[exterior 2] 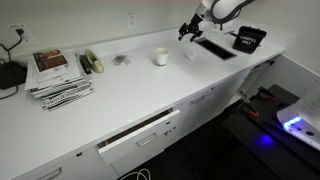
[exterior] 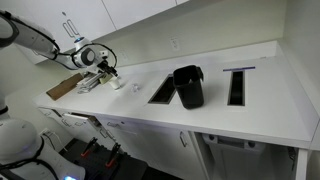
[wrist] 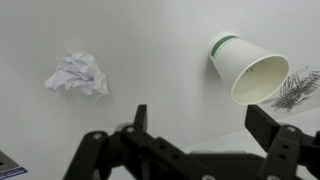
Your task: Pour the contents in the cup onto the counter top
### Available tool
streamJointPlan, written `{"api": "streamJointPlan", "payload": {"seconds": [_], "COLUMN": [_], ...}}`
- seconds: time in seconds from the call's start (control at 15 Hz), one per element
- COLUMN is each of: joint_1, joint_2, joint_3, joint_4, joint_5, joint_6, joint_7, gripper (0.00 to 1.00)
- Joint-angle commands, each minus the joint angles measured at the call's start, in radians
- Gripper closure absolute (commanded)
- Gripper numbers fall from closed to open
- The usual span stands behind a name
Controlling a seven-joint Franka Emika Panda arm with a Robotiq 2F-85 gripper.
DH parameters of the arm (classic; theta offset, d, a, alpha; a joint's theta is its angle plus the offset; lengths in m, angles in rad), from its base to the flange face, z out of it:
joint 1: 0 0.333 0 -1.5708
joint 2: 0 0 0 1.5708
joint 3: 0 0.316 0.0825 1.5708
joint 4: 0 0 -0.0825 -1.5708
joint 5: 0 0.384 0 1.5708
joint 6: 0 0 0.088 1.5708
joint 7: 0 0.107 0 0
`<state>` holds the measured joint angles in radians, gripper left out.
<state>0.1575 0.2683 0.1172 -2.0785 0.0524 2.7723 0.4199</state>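
The cup (wrist: 248,68) is standing upright on the white worktop (exterior 2: 130,100). It is small, of white paper with a green band near its base, and a crumpled white paper wad (wrist: 76,73) is lying near it. The tool (wrist: 198,115) is hovering above with fingers spread wide, holding nothing. The cup's mouth is showing only pale inner wall, with no contents distinguishable, and the black container (exterior: 188,86), sitting well apart, is too dark to see into.

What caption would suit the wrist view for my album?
Open tool above a white counter holding a crumpled paper wad and a green-banded paper cup.
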Motion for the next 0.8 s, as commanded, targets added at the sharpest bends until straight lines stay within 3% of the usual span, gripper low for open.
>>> {"api": "streamJointPlan", "payload": {"seconds": [0.0,0.33,0.73], "joint_1": [0.016,0.061,0.151], "joint_2": [0.045,0.134,0.236], "joint_3": [0.007,0.005,-0.075], "joint_4": [0.049,0.147,0.275], "joint_5": [0.054,0.046,-0.044], "joint_6": [-0.009,-0.040,-0.106], "joint_7": [-0.026,-0.019,0.039], "gripper": [0.00,0.00,0.00]}}
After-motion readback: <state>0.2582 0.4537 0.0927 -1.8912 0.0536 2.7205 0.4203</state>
